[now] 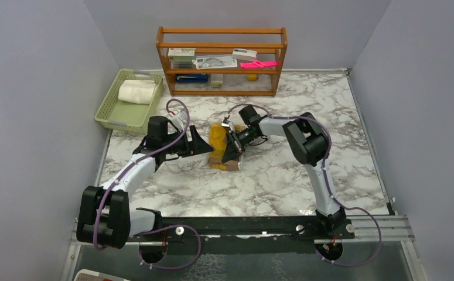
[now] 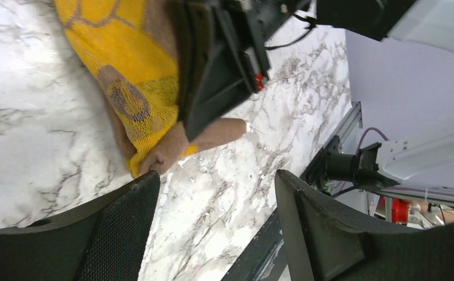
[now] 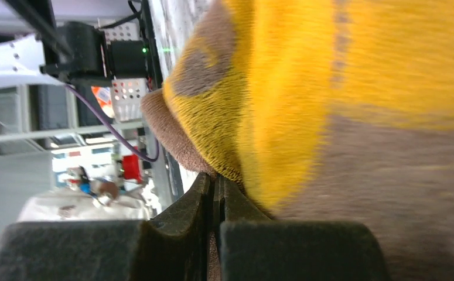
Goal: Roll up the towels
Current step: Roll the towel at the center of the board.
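Observation:
The brown towel [image 1: 218, 139] with mustard-yellow patches lies partly bunched in the middle of the marble table. My right gripper [image 1: 232, 153] is at its right side, shut on a fold of its edge; up close, the fingers [image 3: 215, 178] pinch brown cloth and the towel [image 3: 330, 88] fills the view. My left gripper [image 1: 207, 147] stands open just left of the towel, nothing between its fingers [image 2: 212, 193]; its fingertips are well above the table, clear of the towel. The cream-white towel [image 1: 136, 92] lies rolled in the green basket.
The green basket [image 1: 108, 114] sits at the back left by the wall. A wooden shelf [image 1: 221, 85] with small items stands at the back centre. Grey walls close in both sides. A black rail [image 1: 242, 225] runs along the near edge.

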You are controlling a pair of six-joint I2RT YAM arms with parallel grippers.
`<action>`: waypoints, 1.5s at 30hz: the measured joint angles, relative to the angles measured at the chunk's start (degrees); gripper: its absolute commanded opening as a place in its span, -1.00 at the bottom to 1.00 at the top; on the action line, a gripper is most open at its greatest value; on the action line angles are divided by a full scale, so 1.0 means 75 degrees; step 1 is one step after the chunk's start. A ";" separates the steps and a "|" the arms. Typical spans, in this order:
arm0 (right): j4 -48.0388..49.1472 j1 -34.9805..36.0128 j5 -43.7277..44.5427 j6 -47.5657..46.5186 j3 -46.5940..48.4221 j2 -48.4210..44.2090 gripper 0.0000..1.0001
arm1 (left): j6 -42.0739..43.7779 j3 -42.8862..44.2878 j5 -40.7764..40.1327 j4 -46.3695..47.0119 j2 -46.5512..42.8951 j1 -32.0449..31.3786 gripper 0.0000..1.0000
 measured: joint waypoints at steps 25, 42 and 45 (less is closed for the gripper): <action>0.0647 -0.0149 0.0574 0.1530 -0.0388 -0.0574 1.00 | -0.2273 -0.0420 0.0146 0.3617 0.2841 -0.0953 0.40; 0.4517 -0.0341 0.5625 0.0702 -0.4319 -0.5587 0.70 | -0.2145 -0.0560 -0.1679 0.3809 0.2996 -0.1061 0.40; 0.5036 -0.0125 0.6140 -0.0504 -0.4444 -0.5989 0.53 | -0.2066 -0.0644 -0.1719 0.3585 0.2774 -0.0953 0.40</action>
